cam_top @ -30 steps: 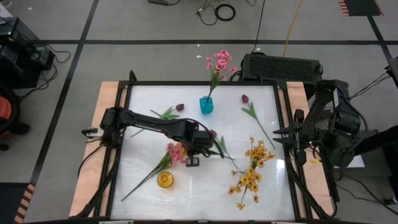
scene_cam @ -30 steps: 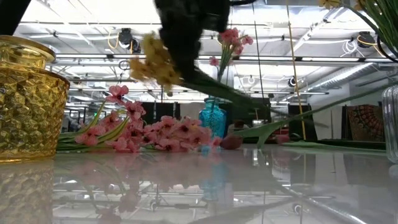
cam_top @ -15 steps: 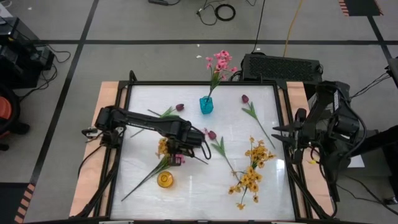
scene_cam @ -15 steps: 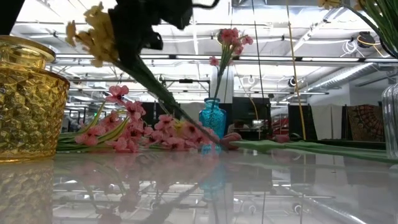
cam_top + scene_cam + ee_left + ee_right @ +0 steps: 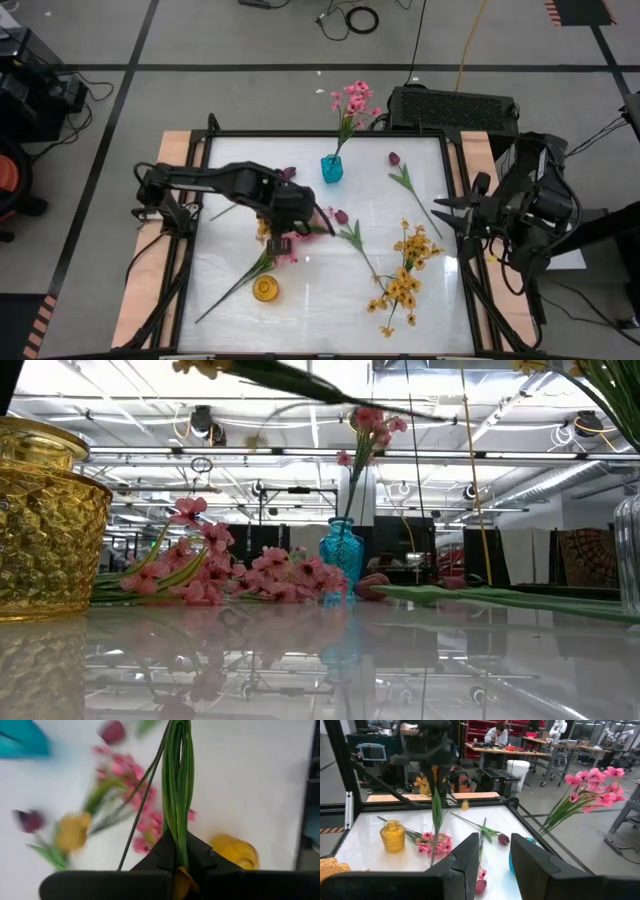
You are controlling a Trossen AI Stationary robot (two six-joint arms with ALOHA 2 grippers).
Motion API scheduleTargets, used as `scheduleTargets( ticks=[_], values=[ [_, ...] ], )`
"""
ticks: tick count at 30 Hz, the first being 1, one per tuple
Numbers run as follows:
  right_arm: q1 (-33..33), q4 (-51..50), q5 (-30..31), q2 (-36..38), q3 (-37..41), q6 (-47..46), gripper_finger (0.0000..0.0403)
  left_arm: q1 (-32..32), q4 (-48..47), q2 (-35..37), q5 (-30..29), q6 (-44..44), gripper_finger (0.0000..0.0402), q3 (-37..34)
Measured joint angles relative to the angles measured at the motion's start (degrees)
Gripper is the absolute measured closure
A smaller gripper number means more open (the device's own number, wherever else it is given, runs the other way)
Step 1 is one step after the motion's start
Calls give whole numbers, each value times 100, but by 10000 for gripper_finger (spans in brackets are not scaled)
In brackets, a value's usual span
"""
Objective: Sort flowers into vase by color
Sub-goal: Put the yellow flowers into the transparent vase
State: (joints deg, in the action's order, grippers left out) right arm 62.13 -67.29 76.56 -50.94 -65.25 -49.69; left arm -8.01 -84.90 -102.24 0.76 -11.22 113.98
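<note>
High view: yellow spray (image 5: 263, 232), green stem, in L gripper (image 5: 282, 228).

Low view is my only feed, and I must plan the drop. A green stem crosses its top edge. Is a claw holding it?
Observer: Yes. The left claw is shut on that stem, a yellow flower's.
Operator: Where is the yellow vase from that claw?
Observer: In the high view, the yellow vase stands a little below the claw in the picture, with the pink spray lying between them.
Operator: And the right claw?
Observer: The right claw hangs open at the table's right edge, holding nothing.
</note>
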Motion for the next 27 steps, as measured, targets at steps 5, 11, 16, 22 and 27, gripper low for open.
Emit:
scheduleTargets(
  ticks=[5, 11, 16, 22, 27],
  values=[
    [-122, 187, 61, -7, 0, 7, 298, 16, 35, 26, -991, 167, 383, 432],
    [-443, 1730, 756, -192, -4, 1178, 298, 15, 784, 17, -1622, 863, 383, 486],
    [-1065, 4160, 5, -433, -4, 4212, 298, 14, 1498, 17, -1838, 1231, 383, 486],
    [-2166, 4926, -2200, -502, -123, 5463, 298, 21, 1906, 17, -1871, 1310, 383, 486],
    [-3162, 4989, -3057, -775, -187, 5339, 280, 19, 2138, 17, -1845, 1130, 383, 484]
  ],
)
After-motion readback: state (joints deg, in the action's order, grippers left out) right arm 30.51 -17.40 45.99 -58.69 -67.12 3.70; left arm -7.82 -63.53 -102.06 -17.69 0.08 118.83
